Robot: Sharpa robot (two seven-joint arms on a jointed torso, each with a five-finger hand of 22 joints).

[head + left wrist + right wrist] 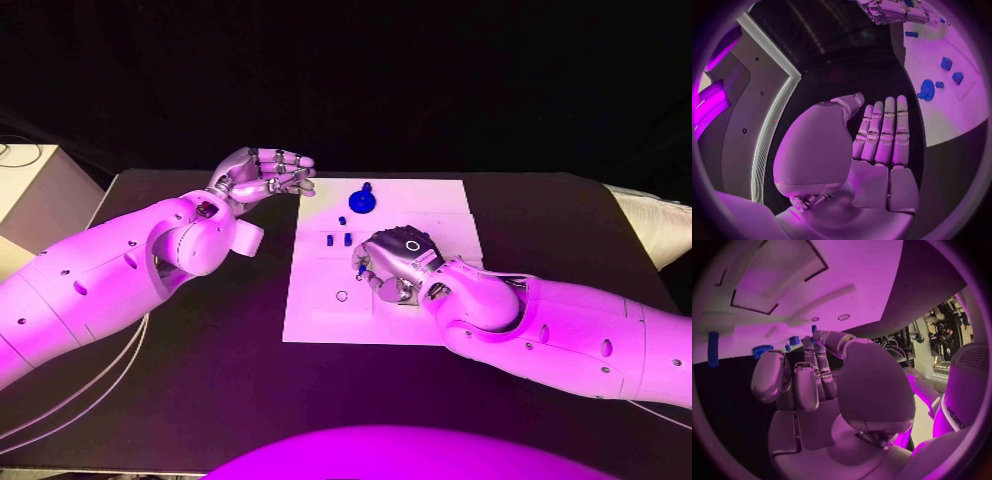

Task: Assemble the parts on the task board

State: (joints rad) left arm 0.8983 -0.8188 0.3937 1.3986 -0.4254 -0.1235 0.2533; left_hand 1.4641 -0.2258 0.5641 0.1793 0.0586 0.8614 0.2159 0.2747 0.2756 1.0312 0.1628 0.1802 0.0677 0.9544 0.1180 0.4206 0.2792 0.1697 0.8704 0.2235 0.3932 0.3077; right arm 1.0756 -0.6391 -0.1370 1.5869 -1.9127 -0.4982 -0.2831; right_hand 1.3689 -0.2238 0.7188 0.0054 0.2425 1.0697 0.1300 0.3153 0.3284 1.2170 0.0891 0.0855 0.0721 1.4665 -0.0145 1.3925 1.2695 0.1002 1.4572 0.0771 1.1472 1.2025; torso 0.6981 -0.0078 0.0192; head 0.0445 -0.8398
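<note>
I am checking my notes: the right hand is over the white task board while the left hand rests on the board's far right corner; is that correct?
Not quite. In the head view the left hand is beyond the task board's far left corner, over the black table. The right hand is indeed over the board.

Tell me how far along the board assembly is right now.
Early, by the look of it. Done: nothing I can confirm. In hand: the right hand is over the task board; it holds a small blue part. The left hand hovers off the board's corner, holding nothing. Left: the blue gear and the other small blue parts lie loose.
</note>
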